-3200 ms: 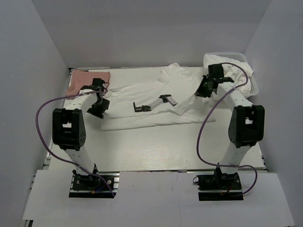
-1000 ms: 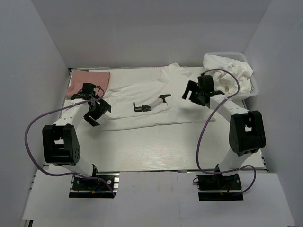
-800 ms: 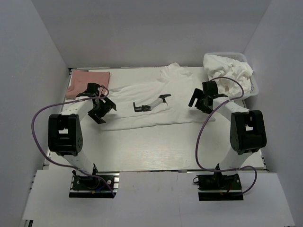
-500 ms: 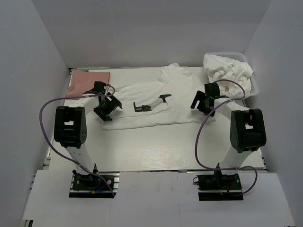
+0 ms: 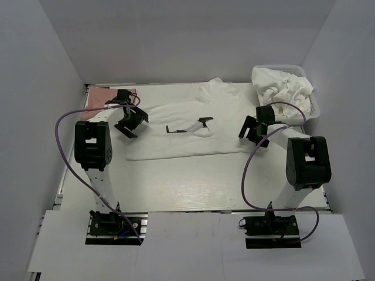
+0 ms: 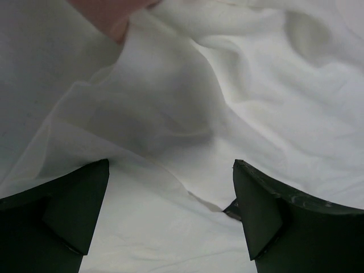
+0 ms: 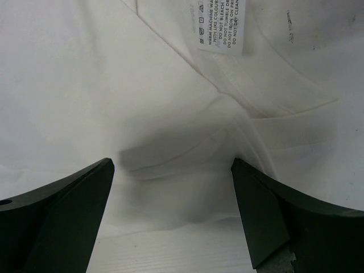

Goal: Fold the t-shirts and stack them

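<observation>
A white t-shirt [image 5: 193,126] lies spread and wrinkled across the middle of the table. My left gripper [image 5: 132,122] hangs open just over its left edge. In the left wrist view the open jaws [image 6: 170,210] frame rumpled white cloth [image 6: 187,114], with a corner of the salmon-pink shirt [image 6: 108,11] at the top. The pink shirt [image 5: 99,99] lies flat at the back left. My right gripper [image 5: 252,130] stands open over the shirt's right edge. Its wrist view shows the gripper [image 7: 173,210] above the collar seam and a care label [image 7: 220,25]. Neither gripper holds anything.
A white basket [image 5: 313,102] at the back right holds a heap of crumpled white t-shirts [image 5: 284,86]. A narrow pale strip with dark ends [image 5: 187,126] lies on the spread shirt. Bare table [image 5: 193,181] shows in front of the shirt. Grey walls close in on both sides.
The left gripper has moved right and farther back, onto the shirt's left edge. The right gripper has swung right and nearer, down to the shirt's right edge. Both have opened wide.
</observation>
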`<control>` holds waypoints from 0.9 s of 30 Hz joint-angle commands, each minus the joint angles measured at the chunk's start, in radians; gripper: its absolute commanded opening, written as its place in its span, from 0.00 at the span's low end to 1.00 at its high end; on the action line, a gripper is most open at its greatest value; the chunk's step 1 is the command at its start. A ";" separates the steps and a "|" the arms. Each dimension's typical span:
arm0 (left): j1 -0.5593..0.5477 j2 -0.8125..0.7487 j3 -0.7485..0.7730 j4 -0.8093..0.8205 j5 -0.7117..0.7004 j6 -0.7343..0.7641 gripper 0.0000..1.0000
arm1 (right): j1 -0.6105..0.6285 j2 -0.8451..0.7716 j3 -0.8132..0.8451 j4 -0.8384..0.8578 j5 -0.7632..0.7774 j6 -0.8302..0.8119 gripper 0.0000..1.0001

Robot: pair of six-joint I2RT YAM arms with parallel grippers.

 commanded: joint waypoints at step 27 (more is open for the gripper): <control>-0.075 -0.224 -0.552 -0.028 -0.068 0.027 1.00 | -0.011 -0.322 -0.397 -0.160 -0.139 0.123 0.90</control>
